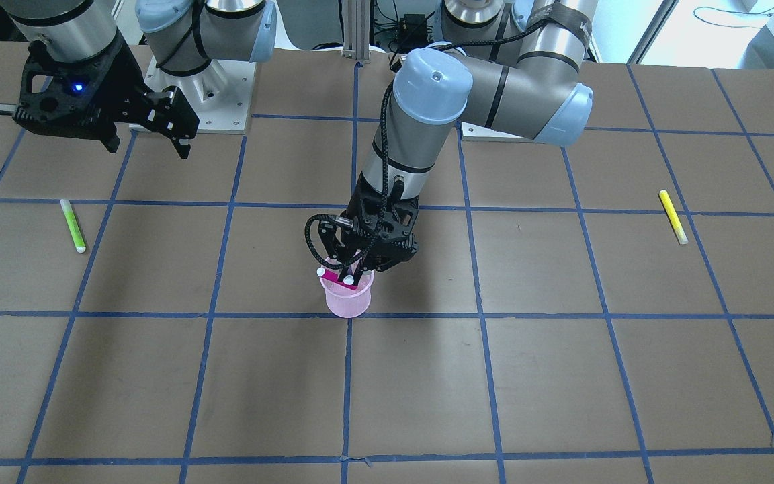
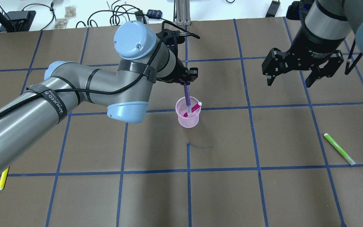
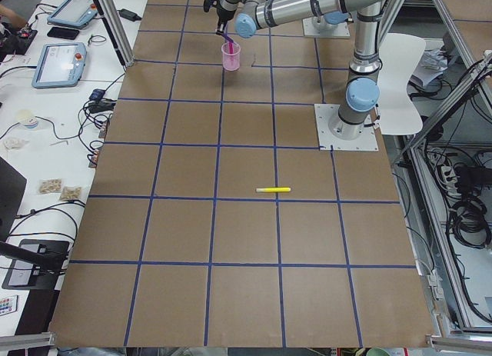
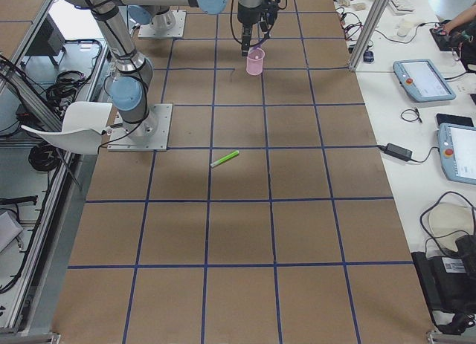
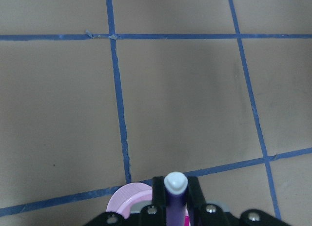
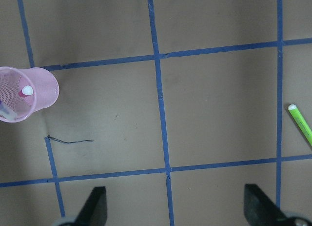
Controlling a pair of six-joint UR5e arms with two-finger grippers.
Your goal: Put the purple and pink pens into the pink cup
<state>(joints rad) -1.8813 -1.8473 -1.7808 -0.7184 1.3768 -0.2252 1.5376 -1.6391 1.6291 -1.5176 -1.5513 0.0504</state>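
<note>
Over the cup (image 2: pixel 187 121), the left gripper (image 2: pixel 186 82) is clamping the purple pen (image 2: pixel 187 96) upright, its tip inside; the right gripper (image 2: pixel 289 82) is hanging open.

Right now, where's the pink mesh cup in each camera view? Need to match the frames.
Front-facing: pink mesh cup at centre, just below the middle.
Overhead: centre, just above the middle.
Exterior left: top, left of centre.
Exterior right: top centre.
Left wrist: rim only, at the bottom edge.
Right wrist: left edge, upper half.
Landmark: the purple pen entering it, held by the left gripper.
</note>
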